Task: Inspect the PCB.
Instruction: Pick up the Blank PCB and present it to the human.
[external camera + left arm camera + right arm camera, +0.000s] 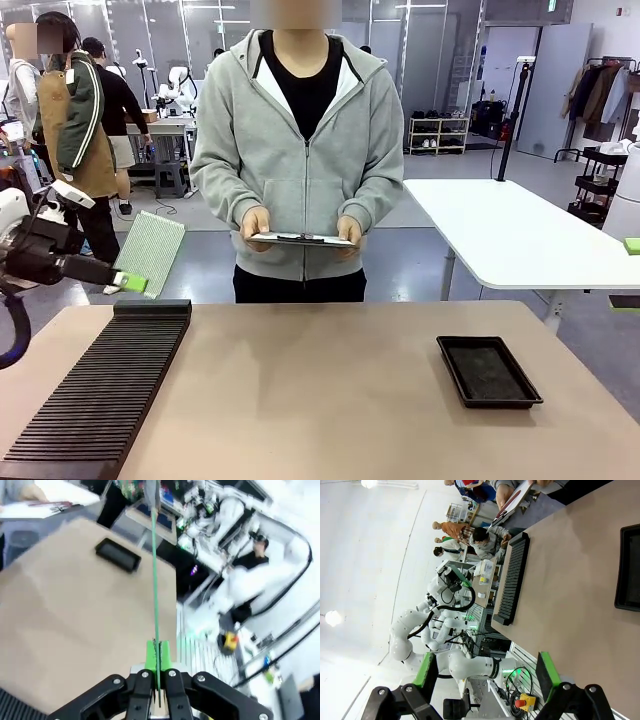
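Observation:
The PCB [150,253], a thin green board with a pale speckled face, hangs in the air over the table's far left, above the end of the rack. My left gripper [133,283] is shut on its lower corner. In the left wrist view the PCB [154,570] shows edge-on as a thin green line rising from my left gripper [158,656], pinched between the green pads. My right gripper [485,672] is open with nothing between its fingers, off the table's right side; one green pad [632,245] shows at the picture's right edge.
A long black slotted rack [100,390] lies along the table's left side. A shallow black tray [487,371] sits at the right. Across the table a person holds a white clipboard [300,239] in both hands. A white table [520,235] stands behind on the right.

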`<state>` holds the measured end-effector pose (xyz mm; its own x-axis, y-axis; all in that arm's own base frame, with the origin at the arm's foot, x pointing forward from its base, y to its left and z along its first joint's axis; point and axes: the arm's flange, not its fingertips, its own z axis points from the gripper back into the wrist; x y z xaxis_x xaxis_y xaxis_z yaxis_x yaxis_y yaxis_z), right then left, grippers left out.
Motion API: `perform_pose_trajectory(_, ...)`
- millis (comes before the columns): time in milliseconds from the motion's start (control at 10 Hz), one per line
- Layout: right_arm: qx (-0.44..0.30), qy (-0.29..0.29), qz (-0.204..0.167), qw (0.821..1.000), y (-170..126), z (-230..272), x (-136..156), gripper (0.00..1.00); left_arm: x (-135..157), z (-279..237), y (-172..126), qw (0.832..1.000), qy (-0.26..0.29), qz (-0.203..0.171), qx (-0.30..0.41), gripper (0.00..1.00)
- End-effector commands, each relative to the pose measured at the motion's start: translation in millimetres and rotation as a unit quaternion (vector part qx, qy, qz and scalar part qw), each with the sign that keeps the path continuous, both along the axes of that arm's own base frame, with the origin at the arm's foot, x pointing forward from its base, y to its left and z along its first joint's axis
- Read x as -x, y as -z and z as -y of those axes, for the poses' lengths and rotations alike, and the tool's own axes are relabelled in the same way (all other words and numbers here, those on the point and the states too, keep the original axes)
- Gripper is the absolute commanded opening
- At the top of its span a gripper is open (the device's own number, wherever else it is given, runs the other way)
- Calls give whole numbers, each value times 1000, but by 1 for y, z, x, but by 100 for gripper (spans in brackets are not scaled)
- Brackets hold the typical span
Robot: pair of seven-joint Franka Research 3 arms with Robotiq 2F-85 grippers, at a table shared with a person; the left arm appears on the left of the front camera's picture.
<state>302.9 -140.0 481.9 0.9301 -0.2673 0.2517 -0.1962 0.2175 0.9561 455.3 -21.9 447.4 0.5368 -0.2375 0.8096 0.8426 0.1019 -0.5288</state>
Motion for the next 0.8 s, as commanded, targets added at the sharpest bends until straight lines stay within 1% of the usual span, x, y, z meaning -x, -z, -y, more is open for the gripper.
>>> perform_pose_trajectory(0,1,-2,10,1000,0,1,0,100,-19,9,1,997,-31,-43,49,4)
perform_pose_trajectory(100,1,-2,10,1000,0,1,0,100,-24,13,1,993,-37,-81,77,4)
perform_pose_trajectory(200,1,-2,10,1000,0,1,0,100,-33,16,6,991,-48,-99,79,4)
perform_pose_trajectory(300,1,-2,10,1000,0,1,0,100,-38,21,11,986,-45,-134,86,4)
perform_pose_trajectory(400,1,-2,10,1000,0,1,0,100,-46,21,19,983,-51,-149,90,4)
perform_pose_trajectory(500,1,-2,10,1000,0,1,0,100,-52,21,23,980,-52,-159,108,4)
perform_pose_trajectory(600,1,-2,10,1000,0,1,0,100,-52,23,22,979,-45,-161,116,4)
perform_pose_trajectory(700,1,-2,10,1000,0,1,0,100,-39,24,27,985,-52,-142,79,4)
